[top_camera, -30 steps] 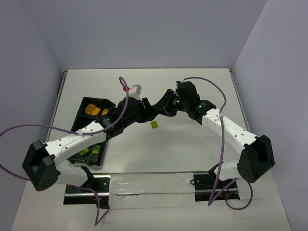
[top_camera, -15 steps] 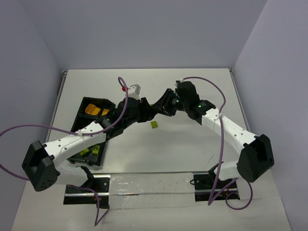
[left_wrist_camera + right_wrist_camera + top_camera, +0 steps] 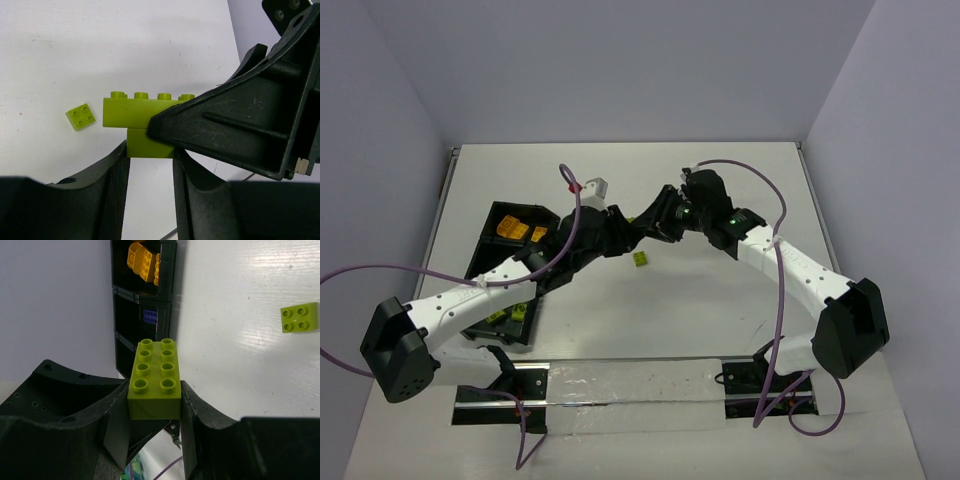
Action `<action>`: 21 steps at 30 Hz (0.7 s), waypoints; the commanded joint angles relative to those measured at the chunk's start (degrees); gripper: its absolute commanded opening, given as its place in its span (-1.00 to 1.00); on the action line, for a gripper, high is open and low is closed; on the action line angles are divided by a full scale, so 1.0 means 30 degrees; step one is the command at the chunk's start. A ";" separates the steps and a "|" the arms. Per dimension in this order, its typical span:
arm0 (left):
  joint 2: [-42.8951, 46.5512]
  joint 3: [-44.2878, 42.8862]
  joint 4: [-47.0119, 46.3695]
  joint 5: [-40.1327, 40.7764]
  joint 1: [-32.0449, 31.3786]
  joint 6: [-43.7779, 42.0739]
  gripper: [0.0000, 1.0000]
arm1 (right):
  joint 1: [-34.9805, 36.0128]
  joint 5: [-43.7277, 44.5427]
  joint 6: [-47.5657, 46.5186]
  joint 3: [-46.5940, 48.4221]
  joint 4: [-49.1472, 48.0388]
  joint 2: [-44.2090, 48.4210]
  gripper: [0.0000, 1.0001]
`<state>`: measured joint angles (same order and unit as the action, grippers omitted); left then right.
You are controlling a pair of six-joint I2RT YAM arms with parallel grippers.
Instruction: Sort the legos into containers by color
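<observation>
Legos of lime-green form a two-piece clump held between both arms above the white table [image 3: 720, 300], centre of the top view. The long lime brick [image 3: 154, 371], two studs by four, sits clamped between the fingers of the right gripper [image 3: 155, 396]. The lower lime brick [image 3: 148, 143] under it is pinched by the left gripper [image 3: 150, 157], whose jaws stand narrow around it. In the left wrist view the right gripper's black body covers the right end of the clump.

A loose lime square piece [image 3: 640, 259] with four studs lies flat on the table just below the meeting grippers, apart from both.

The black tray [image 3: 483, 240] lies at the left of the top view, partly under the left arm. Its uppermost compartment holds orange-yellow bricks [image 3: 516, 230] in a small heap. The right wrist view shows the next compartment with one blue-purple brick [image 3: 151, 316]. The lowest compartment, near the left arm's base, holds lime-green bricks [image 3: 508, 315].
</observation>
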<state>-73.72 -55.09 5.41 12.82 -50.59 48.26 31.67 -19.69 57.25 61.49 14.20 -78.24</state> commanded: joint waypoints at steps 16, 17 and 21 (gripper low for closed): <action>0.1563 0.1124 -0.0784 -0.0499 0.0081 -0.1005 -1.00 | -0.0830 -0.1015 -0.2172 0.1387 0.0553 0.0022 0.23; 0.1511 0.1073 -0.0807 -0.0528 0.0099 -0.1034 -1.00 | -0.0830 -0.1094 -0.2149 0.1387 0.0468 -0.0034 0.15; 0.1485 0.0990 -0.0807 -0.0582 0.0103 -0.1116 -1.00 | -0.0771 -0.1558 -0.2148 0.1564 0.0279 -0.0292 -0.02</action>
<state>-69.87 -51.22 4.91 11.89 -50.52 46.06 29.56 -22.34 51.64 63.11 16.07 -78.24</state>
